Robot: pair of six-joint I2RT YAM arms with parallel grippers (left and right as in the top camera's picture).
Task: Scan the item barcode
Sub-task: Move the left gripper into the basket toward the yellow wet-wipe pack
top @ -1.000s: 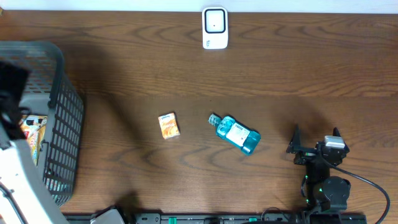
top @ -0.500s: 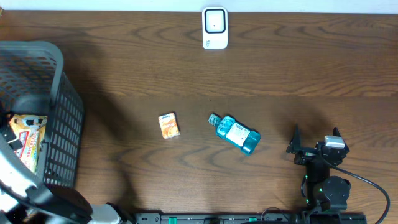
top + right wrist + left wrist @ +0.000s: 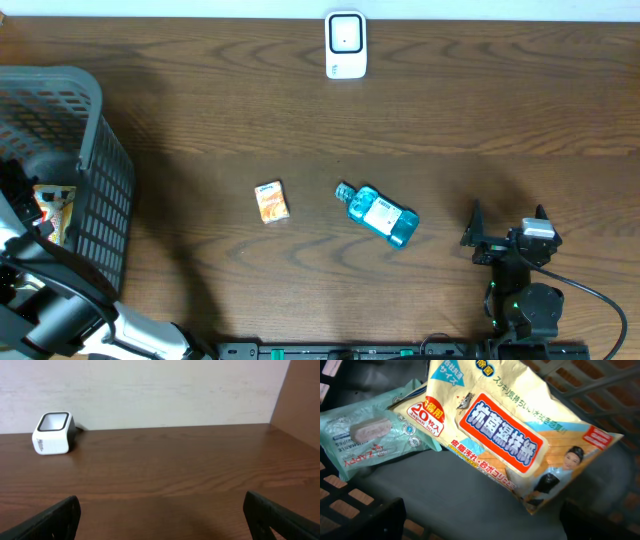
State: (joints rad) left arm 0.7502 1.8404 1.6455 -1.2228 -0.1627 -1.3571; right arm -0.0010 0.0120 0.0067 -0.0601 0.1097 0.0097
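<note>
The left gripper (image 3: 485, 525) is held wide over the wipes packet (image 3: 505, 445) in the left-edge basket (image 3: 105, 200), presumably for picking; the right gripper (image 3: 160, 515) is parked wide.

1. Overhead: high, looking straight down on the whole table (image 3: 200, 120), basket (image 3: 105, 200) at the left, scanner (image 3: 346, 45) at the far edge.
2. Left wrist: inside the basket, looking down at its floor from very near; a yellow pack (image 3: 520, 435) fills about a third of the view.
3. Right wrist: low over the table, facing level toward the wall (image 3: 150, 390); the scanner is far, at the left.
4. Overhead shares the pack with the left wrist view, the scanner and table with the right wrist view.
</note>
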